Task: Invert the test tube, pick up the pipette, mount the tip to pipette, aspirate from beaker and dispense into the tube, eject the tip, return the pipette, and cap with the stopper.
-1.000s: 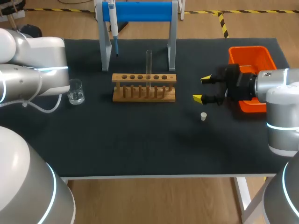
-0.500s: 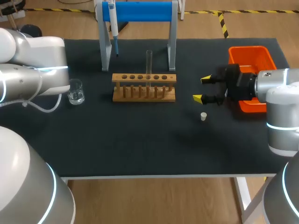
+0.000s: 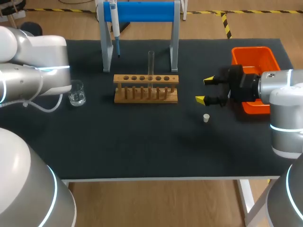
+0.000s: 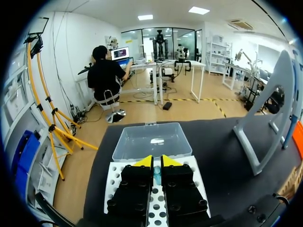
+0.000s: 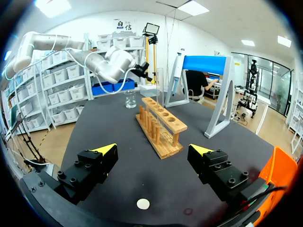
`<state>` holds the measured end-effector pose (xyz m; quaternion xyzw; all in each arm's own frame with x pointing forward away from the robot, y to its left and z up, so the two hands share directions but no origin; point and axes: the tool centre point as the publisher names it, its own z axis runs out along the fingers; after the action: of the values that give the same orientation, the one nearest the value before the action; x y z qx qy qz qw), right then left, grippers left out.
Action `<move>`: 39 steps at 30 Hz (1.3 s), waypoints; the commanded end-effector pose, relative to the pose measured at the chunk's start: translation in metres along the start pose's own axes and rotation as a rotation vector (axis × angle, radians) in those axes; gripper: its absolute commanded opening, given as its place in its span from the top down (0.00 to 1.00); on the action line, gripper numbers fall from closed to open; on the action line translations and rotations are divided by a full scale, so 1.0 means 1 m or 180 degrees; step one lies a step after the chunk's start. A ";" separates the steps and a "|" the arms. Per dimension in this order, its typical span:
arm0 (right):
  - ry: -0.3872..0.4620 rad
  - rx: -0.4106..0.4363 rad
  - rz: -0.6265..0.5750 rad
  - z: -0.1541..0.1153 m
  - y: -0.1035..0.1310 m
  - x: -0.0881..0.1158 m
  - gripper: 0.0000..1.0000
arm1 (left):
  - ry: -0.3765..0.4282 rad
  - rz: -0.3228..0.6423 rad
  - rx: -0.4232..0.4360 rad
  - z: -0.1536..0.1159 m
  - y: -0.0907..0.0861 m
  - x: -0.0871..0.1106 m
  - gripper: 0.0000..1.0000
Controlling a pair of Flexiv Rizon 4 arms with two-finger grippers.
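Over the tip rack (image 4: 113,185), left pincer (image 4: 156,161) together — left arm (image 3: 38,71) shifted slightly, right pincer (image 3: 204,90) apart, unmoved.

Bright, even light falls from ceiling panels (image 4: 199,10) that show in both wrist views. The dark matte desk (image 3: 142,142) takes it without glare and carries only faint, soft-edged shadows. A pale reflection lies on the clear box (image 4: 152,141), and the beaker (image 3: 76,92) glints.
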<state>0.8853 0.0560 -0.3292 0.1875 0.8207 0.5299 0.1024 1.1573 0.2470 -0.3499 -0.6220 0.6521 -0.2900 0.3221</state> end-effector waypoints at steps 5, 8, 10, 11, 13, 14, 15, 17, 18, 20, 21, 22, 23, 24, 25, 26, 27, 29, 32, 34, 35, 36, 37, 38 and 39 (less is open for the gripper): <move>-0.0002 -0.0010 -0.0003 -0.001 -0.001 0.000 0.00 | -0.0032 0.0012 0.0024 -0.011 -0.008 -0.002 1.00; -0.0002 -0.0010 -0.0003 -0.001 -0.001 0.000 0.00 | -0.0055 0.0013 0.0042 -0.014 -0.011 -0.001 1.00; -0.0002 -0.0010 -0.0003 -0.001 -0.001 0.000 0.00 | -0.0068 0.0015 0.0052 -0.016 -0.012 -0.001 1.00; -0.0002 -0.0010 -0.0003 -0.001 -0.001 0.000 0.00 | -0.0075 0.0015 0.0058 -0.017 -0.013 -0.001 1.00; -0.0002 -0.0010 -0.0003 -0.001 -0.001 0.000 0.00 | -0.0087 0.0018 0.0067 -0.019 -0.015 -0.001 1.00; -0.0002 -0.0010 -0.0003 -0.001 -0.001 0.000 0.00 | -0.0095 0.0020 0.0073 -0.020 -0.016 -0.001 1.00; -0.0002 -0.0010 -0.0003 -0.001 -0.001 0.000 0.00 | -0.0100 0.0025 0.0080 -0.022 -0.018 0.000 1.00; -0.0002 -0.0010 -0.0003 -0.001 -0.001 0.000 0.00 | -0.0114 0.0031 0.0094 -0.024 -0.021 0.000 1.00; -0.0002 -0.0010 -0.0003 -0.001 -0.001 0.000 0.00 | -0.0122 0.0033 0.0105 -0.025 -0.022 0.000 1.00; -0.0002 -0.0010 -0.0003 -0.001 -0.001 0.000 0.00 | -0.0137 0.0033 0.0123 -0.028 -0.024 0.000 1.00; -0.0002 -0.0010 -0.0003 -0.001 -0.001 0.000 0.00 | -0.0141 0.0032 0.0128 -0.029 -0.026 0.000 1.00; -0.0002 -0.0010 -0.0003 -0.001 -0.001 0.000 0.00 | -0.0149 0.0033 0.0135 -0.030 -0.027 0.000 1.00; -0.0002 -0.0010 -0.0003 -0.001 -0.001 0.000 0.00 | -0.0156 0.0035 0.0144 -0.032 -0.028 0.000 1.00; -0.0002 -0.0010 -0.0003 -0.001 -0.001 0.000 0.00 | -0.0165 0.0034 0.0155 -0.033 -0.029 0.001 1.00; -0.0002 -0.0010 -0.0003 -0.001 -0.001 0.000 0.00 | -0.0176 0.0031 0.0169 -0.035 -0.030 0.001 1.00; -0.0002 -0.0010 -0.0003 -0.001 -0.001 0.000 0.00 | -0.0186 0.0025 0.0184 -0.036 -0.032 0.000 1.00; -0.0002 -0.0010 -0.0003 -0.001 -0.001 0.000 0.00 | -0.0190 0.0018 0.0198 -0.038 -0.034 0.000 1.00; -0.0002 -0.0010 -0.0003 -0.001 -0.001 0.000 0.00 | -0.0207 0.0015 0.0222 -0.041 -0.036 0.001 1.00; -0.0002 -0.0010 -0.0003 -0.001 -0.001 0.000 0.00 | -0.0228 0.0020 0.0280 -0.048 -0.041 0.001 1.00; -0.0002 -0.0010 -0.0003 -0.001 -0.001 0.000 0.00 | -0.0233 0.0036 0.0301 -0.053 -0.044 0.002 1.00; -0.0002 -0.0010 -0.0003 -0.001 -0.001 0.000 0.00 | -0.0230 0.0057 0.0313 -0.057 -0.045 0.002 1.00; -0.0002 -0.0010 -0.0003 -0.001 -0.001 0.000 0.00 | -0.0213 0.0099 0.0328 -0.061 -0.047 0.003 1.00; -0.0002 -0.0010 -0.0003 -0.001 -0.001 0.000 0.00 | -0.0200 0.0137 0.0344 -0.065 -0.049 0.005 1.00; -0.0002 -0.0010 -0.0003 -0.001 -0.001 0.000 0.00 | -0.0167 0.0180 0.0373 -0.071 -0.051 0.006 1.00; -0.0002 -0.0010 -0.0003 -0.001 -0.001 0.000 0.00 | -0.0129 0.0242 0.0384 -0.077 -0.053 0.008 1.00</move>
<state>0.8854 0.0560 -0.3292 0.1875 0.8207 0.5299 0.1025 1.1483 0.2326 -0.2738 -0.5910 0.6400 -0.2968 0.3913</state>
